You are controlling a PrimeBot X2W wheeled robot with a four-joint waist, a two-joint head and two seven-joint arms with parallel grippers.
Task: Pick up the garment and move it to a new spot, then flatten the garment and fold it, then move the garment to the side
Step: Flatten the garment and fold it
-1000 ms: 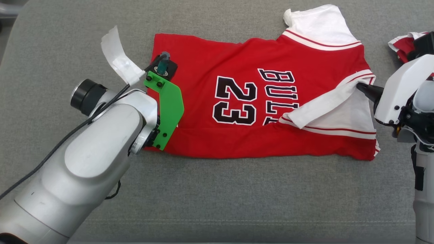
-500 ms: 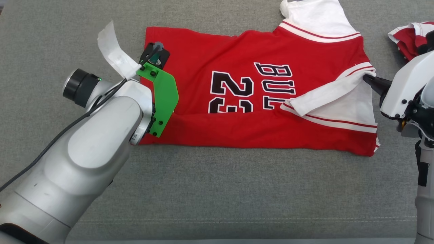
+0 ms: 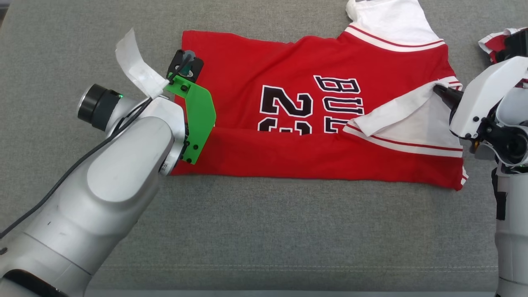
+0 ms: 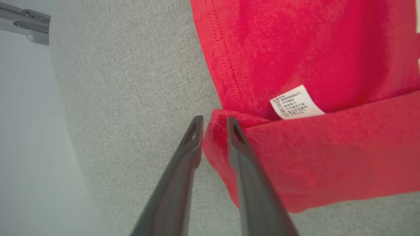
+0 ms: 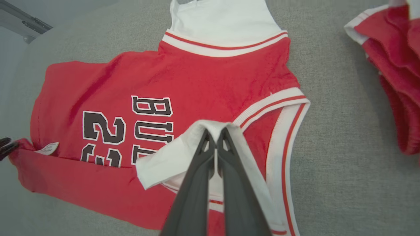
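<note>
Left gripper (image 4: 214,121): jaws a narrow gap apart, straddling the folded hem corner of the garment (image 3: 288,156). You cannot tell from the left wrist view whether they pinch it.
Right gripper (image 5: 215,132): jaws closed on the white sleeve (image 5: 164,160), holding it up off the red body.
Garment: red jersey, spread across the upper middle of the head view on the grey cushion (image 3: 264,231). Its lower edge is turned up over the bottom of the numerals.
Step in hand, as judged: the lengthwise fold. Carry both ends level toward the top of the frame so your crease runs straight. Lay the sleeve flat inside the fold before letting go.
Also present:
- care label (image 4: 295,103), just beside the left fingertips;
- second red-and-white garment (image 3: 493,39), upper right corner, near the right arm; keep your right wrist clear of it;
- loose white tape (image 3: 132,62) on the left forearm, upper left.
</note>
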